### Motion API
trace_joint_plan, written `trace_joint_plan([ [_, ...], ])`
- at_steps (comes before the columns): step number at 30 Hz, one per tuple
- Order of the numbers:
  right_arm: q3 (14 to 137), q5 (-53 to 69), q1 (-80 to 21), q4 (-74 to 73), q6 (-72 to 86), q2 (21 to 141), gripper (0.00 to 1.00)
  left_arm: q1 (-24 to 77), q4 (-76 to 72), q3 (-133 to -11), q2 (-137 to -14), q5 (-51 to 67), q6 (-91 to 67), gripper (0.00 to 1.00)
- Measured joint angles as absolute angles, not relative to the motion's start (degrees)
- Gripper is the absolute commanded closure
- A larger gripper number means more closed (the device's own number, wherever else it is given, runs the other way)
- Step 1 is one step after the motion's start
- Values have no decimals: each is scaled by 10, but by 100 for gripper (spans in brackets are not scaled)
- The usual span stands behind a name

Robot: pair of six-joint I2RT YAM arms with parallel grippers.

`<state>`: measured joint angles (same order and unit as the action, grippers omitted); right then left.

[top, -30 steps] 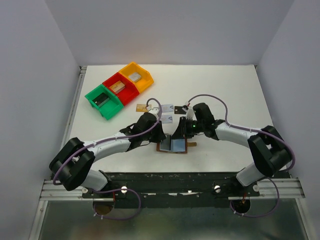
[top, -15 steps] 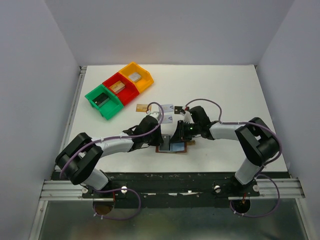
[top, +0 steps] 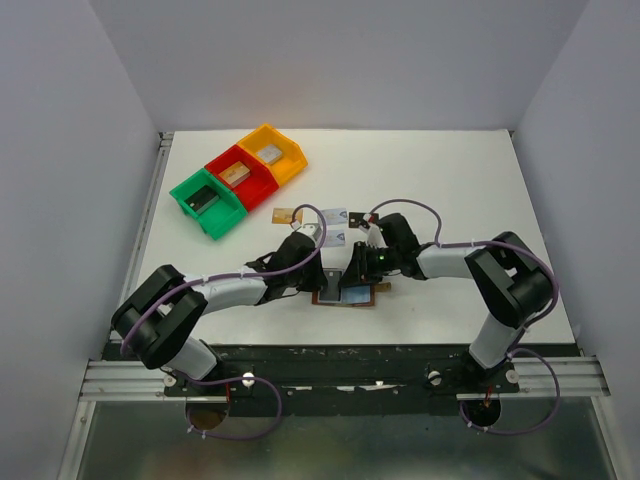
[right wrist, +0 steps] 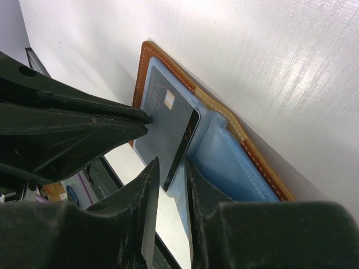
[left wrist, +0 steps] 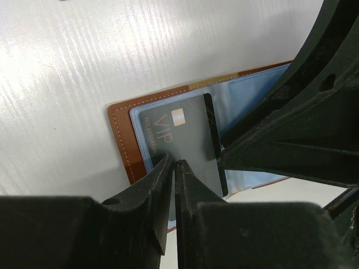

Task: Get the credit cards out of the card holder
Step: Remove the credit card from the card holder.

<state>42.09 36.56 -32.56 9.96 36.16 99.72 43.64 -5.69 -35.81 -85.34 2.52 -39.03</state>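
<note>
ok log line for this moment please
left fingers: tips on card holder | right fingers: open astride black card edge | black card: not yet out

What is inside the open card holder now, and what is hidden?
One black card marked VIP sits in a light-blue pocket of the card holder. The left gripper and right gripper cover part of the inside, so more cards there cannot be seen.
</note>
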Motion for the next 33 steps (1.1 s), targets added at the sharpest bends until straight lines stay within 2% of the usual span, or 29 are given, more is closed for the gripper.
trace_joint_plan([
  [10,422,375,-326,112,366,1010,66,436,-48,-348,-837,18,-391,72],
  [20,428,382,-325,115,371,1016,59,436,-31,-346,-828,0,-391,73],
  [33,431,395,-325,130,385,1030,57,436,-36,-345,-839,-5,-393,74],
])
